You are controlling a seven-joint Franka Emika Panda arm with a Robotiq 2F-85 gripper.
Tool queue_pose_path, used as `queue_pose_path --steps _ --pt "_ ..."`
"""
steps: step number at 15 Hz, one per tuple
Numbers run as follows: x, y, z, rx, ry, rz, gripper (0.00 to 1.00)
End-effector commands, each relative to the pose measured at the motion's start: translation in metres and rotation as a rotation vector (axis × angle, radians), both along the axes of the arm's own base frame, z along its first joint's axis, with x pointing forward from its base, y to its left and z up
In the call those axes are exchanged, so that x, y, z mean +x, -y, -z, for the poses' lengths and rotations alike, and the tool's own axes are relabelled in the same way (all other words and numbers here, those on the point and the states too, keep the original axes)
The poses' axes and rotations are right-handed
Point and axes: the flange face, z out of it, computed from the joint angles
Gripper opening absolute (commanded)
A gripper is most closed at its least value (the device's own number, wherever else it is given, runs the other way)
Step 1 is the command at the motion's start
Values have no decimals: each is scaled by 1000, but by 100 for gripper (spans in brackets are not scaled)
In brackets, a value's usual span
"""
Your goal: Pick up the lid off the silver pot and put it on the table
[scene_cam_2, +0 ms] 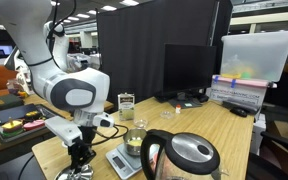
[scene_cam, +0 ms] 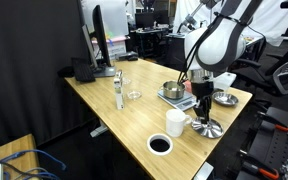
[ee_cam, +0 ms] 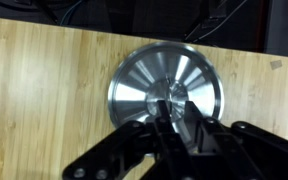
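Lying flat, or very nearly so, on the light-wood surface (scene_cam: 114, 95) near its edge, beside the white mug (scene_cam: 177, 121) and apart from the silver pot (scene_cam: 172, 90): lid (ee_cam: 164, 93), round, polished steel, shallow dome with radial sheen and small central knob (ee_cam: 174, 100). Seen also in both exterior views, directly under the gripper (scene_cam: 202, 112). Jaws drawn close together over the knob in the wrist view; whether clamped on it or just clear of it cannot be told. Handling, as judged: light, rigid, not fragile but apt to ring and skate on bare wood; slick all over, rim too thin and too low for purchase, so knob the only sound hold, pinched squarely across its middle and kept level to prevent swinging. Placement apparently all but done; only release and a straight lift away remaining. Markings: none legible on lid, pot, mug or dark kettle (scene_cam_2: 184, 155); no brand, label or writing large enough to read on these in any view
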Motion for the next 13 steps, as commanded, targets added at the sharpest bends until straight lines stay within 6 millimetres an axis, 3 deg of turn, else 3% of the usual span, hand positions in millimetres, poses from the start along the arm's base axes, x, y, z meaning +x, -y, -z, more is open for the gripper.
queue_pose_path --steps 1,5,6,9,13 --pt "7 6 -12 19 40 67 56" --pt "-5 20 -47 27 110 153 84" --pt "9 14 -31 28 64 120 67" --pt "-2 19 -47 24 87 130 84" --pt "-3 19 -46 23 90 131 84"
